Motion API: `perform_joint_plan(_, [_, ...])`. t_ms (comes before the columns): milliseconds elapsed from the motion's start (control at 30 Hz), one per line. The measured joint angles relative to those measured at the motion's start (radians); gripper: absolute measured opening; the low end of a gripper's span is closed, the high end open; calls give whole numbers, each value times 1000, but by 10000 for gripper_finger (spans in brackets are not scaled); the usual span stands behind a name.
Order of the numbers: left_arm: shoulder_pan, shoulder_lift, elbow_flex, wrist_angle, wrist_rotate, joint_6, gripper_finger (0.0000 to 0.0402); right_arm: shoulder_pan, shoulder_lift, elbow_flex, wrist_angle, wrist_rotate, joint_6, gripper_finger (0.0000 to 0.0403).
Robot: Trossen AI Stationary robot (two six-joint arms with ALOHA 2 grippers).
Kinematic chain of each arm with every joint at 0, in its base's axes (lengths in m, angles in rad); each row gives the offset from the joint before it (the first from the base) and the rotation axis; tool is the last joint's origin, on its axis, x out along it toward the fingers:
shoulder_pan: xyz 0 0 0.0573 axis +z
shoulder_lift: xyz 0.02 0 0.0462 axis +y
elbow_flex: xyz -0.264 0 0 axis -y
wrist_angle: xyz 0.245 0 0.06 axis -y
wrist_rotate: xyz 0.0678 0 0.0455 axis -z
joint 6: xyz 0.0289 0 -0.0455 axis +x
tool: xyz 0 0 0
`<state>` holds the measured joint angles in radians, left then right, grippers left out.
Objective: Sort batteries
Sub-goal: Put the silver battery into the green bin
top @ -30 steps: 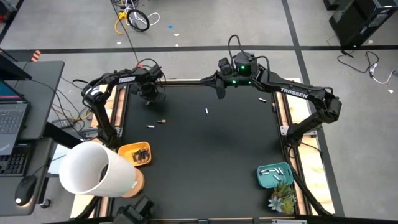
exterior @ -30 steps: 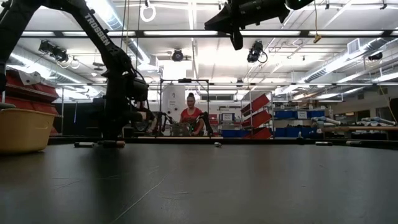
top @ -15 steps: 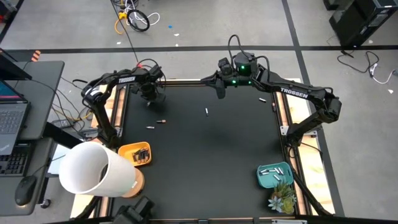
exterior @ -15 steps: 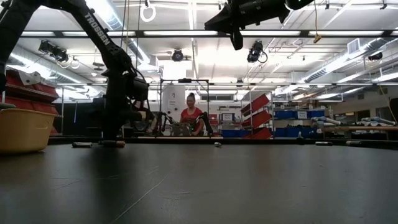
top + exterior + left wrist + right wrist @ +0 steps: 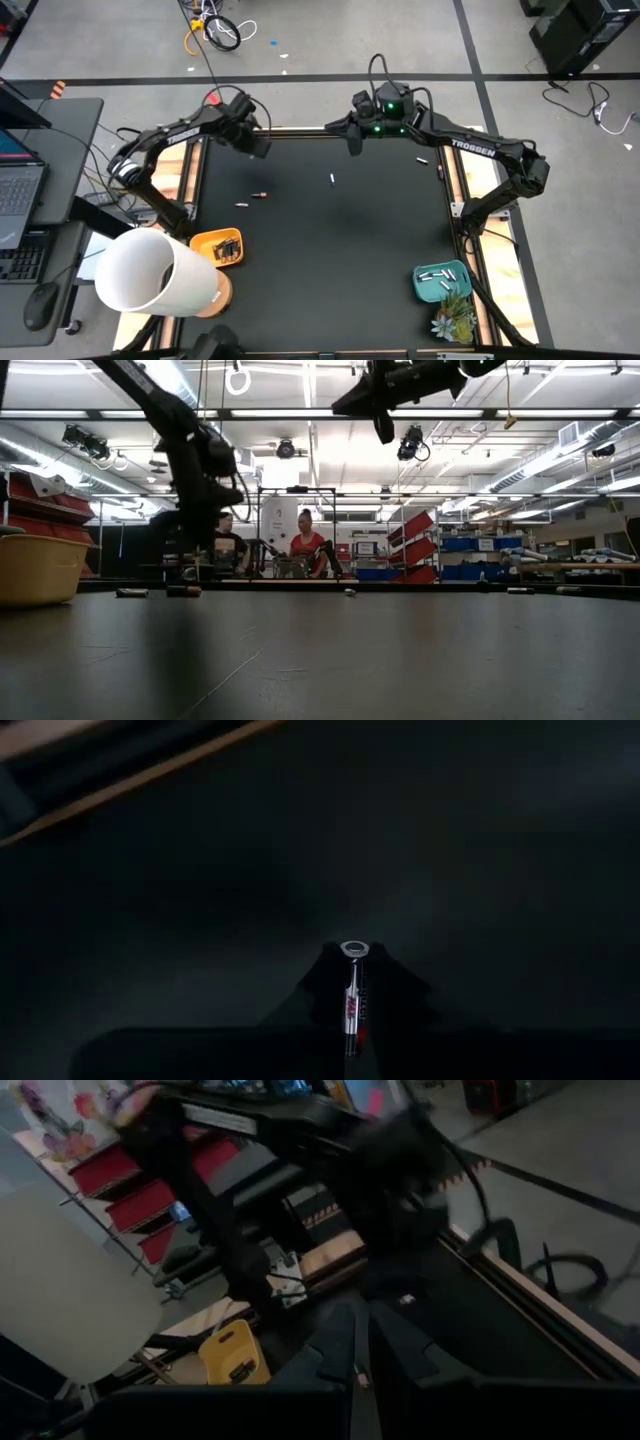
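Observation:
My left gripper [image 5: 254,146] hangs above the table's far left corner, shut on a slim silver battery [image 5: 351,1000] with a red label. My right gripper [image 5: 353,149] is raised high over the far edge near the middle, its fingers [image 5: 345,1365] shut; whether anything sits between them I cannot tell. Loose batteries lie on the black mat: a white one [image 5: 333,179], a dark copper-ended one [image 5: 259,193], a pale one [image 5: 241,204] and one at the far right [image 5: 422,160]. My left gripper pinches the battery between its two fingers, which lie along the battery's length. Its silver ringed end [image 5: 353,951] sticks out just past the fingertips. The fingers point steeply down, and the battery is lifted clear of the mat.
A yellow bin [image 5: 205,243] with dark batteries sits at the near left. A teal bin [image 5: 452,291] with white batteries sits at the near right, beside a small plant [image 5: 455,320]. A large white cylinder [image 5: 150,272] stands near the yellow bin. People sit behind the table.
My left gripper has risen from the mat at the far left corner and tipped a little away from straight down, its arm swinging out to the left. The right arm has kept still.

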<state>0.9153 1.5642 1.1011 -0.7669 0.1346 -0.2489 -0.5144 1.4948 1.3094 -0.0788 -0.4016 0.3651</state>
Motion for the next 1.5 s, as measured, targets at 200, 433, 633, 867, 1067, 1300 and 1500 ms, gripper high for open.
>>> perform_joint_plan(200, [-75,-141,1,196,77,-103,31,-25,0,0,-120,-3,-48,26])
perform_joint_plan(433, [-203,-184,2,658,124,-210,31,-25,25,0,-98,-20,-48,55])
perform_joint_plan(633, [-306,-180,2,973,119,-250,30,-16,31,0,-67,15,-39,90])
perform_joint_plan(867, [-377,-168,2,1070,43,-261,29,3,32,0,-46,-7,-78,108])
perform_joint_plan(1067, [-444,-106,3,1202,2,-287,29,23,46,0,-9,-9,-80,106])
perform_joint_plan(1300, [-480,-68,3,1238,-9,-315,29,29,51,0,5,40,-76,105])
perform_joint_plan(1500, [-484,-68,3,1233,-31,-305,29,29,50,0,4,31,-78,78])
